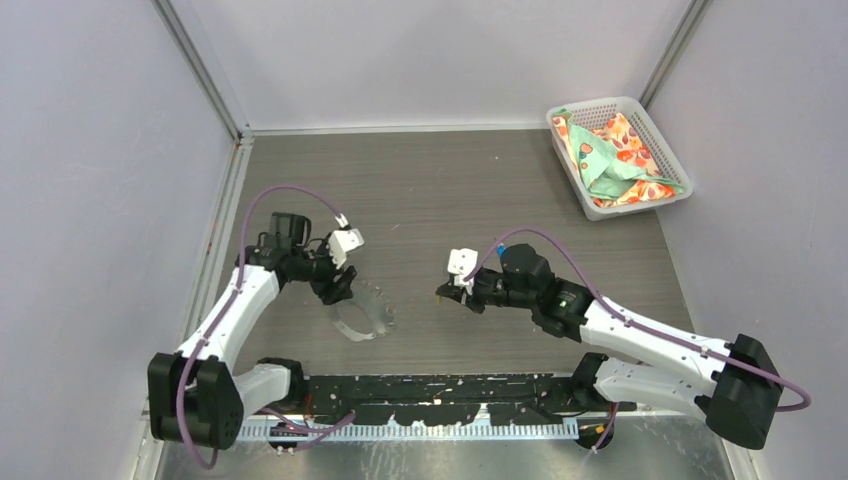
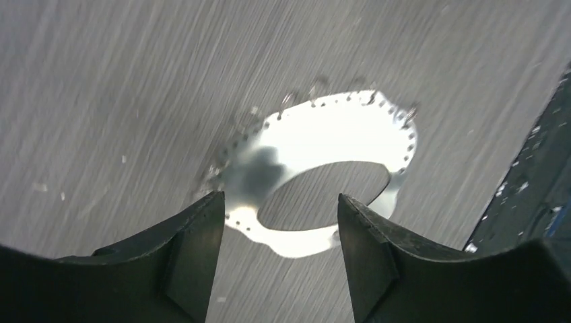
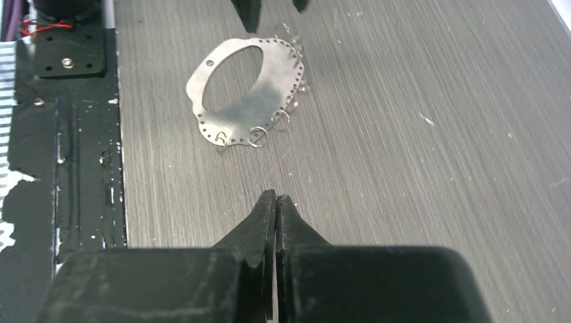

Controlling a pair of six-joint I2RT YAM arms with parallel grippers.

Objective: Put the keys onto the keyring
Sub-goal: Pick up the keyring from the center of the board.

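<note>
The keyring (image 1: 362,318) is a flat shiny metal oval plate with a wide opening, small holes round its rim and several small wire rings hanging off it. It lies flat on the table and shows in the left wrist view (image 2: 337,121) and the right wrist view (image 3: 262,87). My left gripper (image 1: 338,290) is open and hovers over the plate's edge, jaws apart and empty (image 2: 279,197). My right gripper (image 1: 447,293) is shut (image 3: 276,196), to the right of the plate and apart from it. A tiny yellowish speck sits at its tip in the top view; I cannot tell what it is. No key is clearly visible.
A white basket (image 1: 660,140) with patterned cloth stands at the back right. A black taped strip (image 1: 440,390) runs along the near edge, also in the right wrist view (image 3: 81,155). Grey walls close the left, back and right sides.
</note>
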